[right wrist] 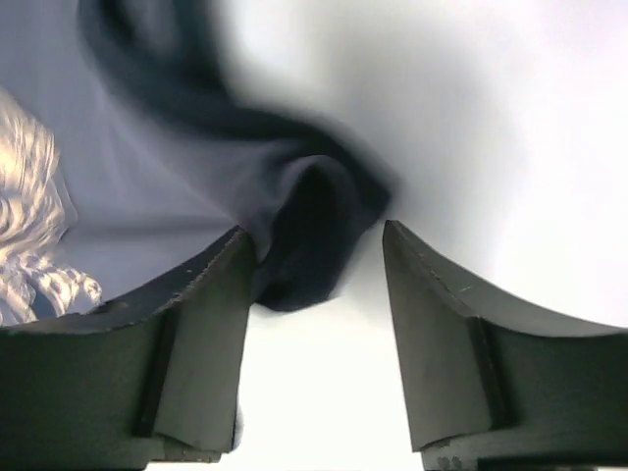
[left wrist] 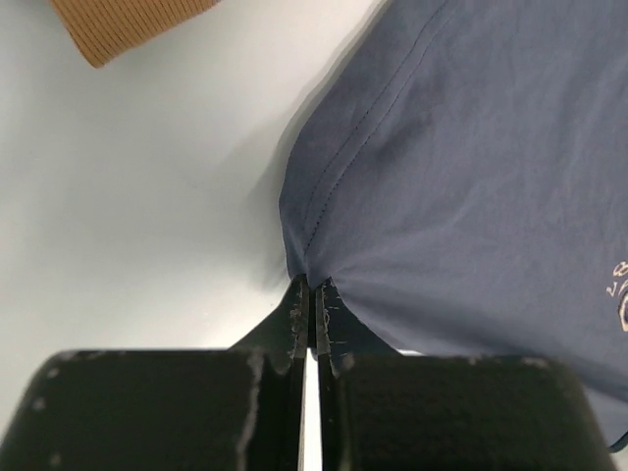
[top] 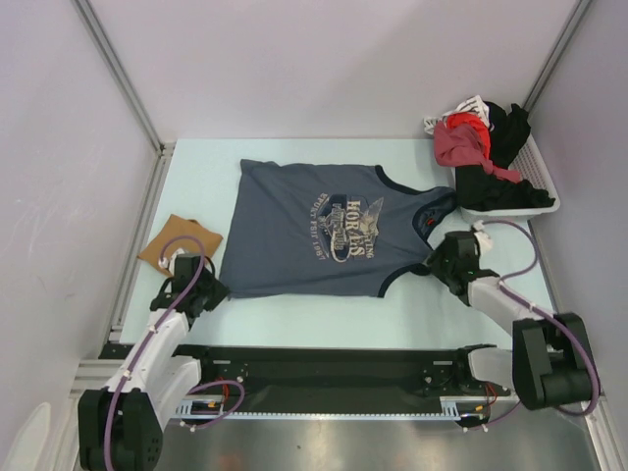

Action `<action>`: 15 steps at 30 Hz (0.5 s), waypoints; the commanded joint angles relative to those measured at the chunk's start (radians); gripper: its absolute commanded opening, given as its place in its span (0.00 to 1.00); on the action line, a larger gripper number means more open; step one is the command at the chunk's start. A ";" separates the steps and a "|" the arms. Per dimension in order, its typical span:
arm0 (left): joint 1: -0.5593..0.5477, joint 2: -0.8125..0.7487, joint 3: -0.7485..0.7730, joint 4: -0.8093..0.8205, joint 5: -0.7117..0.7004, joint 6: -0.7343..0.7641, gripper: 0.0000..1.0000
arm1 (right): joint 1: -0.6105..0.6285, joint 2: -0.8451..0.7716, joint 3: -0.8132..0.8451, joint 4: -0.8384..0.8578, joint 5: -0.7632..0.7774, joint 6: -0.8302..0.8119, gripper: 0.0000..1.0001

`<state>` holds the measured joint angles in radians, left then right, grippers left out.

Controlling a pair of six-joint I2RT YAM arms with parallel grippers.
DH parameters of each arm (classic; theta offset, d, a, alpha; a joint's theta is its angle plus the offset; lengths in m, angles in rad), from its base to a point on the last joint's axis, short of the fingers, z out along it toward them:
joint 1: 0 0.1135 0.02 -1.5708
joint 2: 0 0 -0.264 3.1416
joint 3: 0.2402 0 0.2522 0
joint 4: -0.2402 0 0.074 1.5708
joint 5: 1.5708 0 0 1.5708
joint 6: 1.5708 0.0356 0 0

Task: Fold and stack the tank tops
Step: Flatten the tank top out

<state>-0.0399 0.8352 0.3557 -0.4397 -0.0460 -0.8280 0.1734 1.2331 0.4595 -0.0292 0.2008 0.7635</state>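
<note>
**Two ends of the near edge, only one gripped**

Two tops are out on the worktop (top: pixel 324 314). The blue top (top: pixel 314 226) lies flat across the middle, print up, hem to the left and neck to the right. The tan top (top: pixel 180 240) sits at the left edge as a small folded square, just beyond the left arm, probably as the base of the stack.

The left end effector (top: pixel 214 289) is pressed together on the near-left hem corner (left wrist: pixel 306 270) of the blue top. The cloth puckers into its tips, so it is a pinch and not a mere touch. Holding that corner anchors one end of the near edge.

The right end effector (top: pixel 432 261) is at the near strap (right wrist: pixel 314 226), at the opposite end of that edge. Its fingers (right wrist: pixel 211 324) are spread, with the dark bunched strap between them and against the left one. The right one is clear of the cloth, so nothing is gripped there yet. The wrist view is blurred, so finer detail is lost.

With both ends held, the near edge could be lifted evenly and carried over for a lengthwise fold. That seems to be the reason for this hold.

A basket (top: pixel 543 201) of red, black and white clothes stands at the far right, right up against the blue top.
</note>
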 commanded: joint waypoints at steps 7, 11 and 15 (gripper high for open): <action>0.035 0.010 0.029 0.033 0.017 0.035 0.01 | -0.250 -0.161 0.027 -0.067 0.071 -0.101 0.51; 0.035 0.010 0.029 0.039 0.021 0.040 0.01 | -0.232 -0.136 0.085 -0.130 -0.059 -0.125 0.72; 0.035 0.005 0.031 0.038 0.020 0.040 0.01 | -0.094 -0.196 0.068 -0.196 -0.006 -0.150 0.53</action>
<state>-0.0162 0.8455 0.3557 -0.4282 -0.0292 -0.8104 -0.0120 1.0840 0.5072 -0.1467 0.1864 0.6521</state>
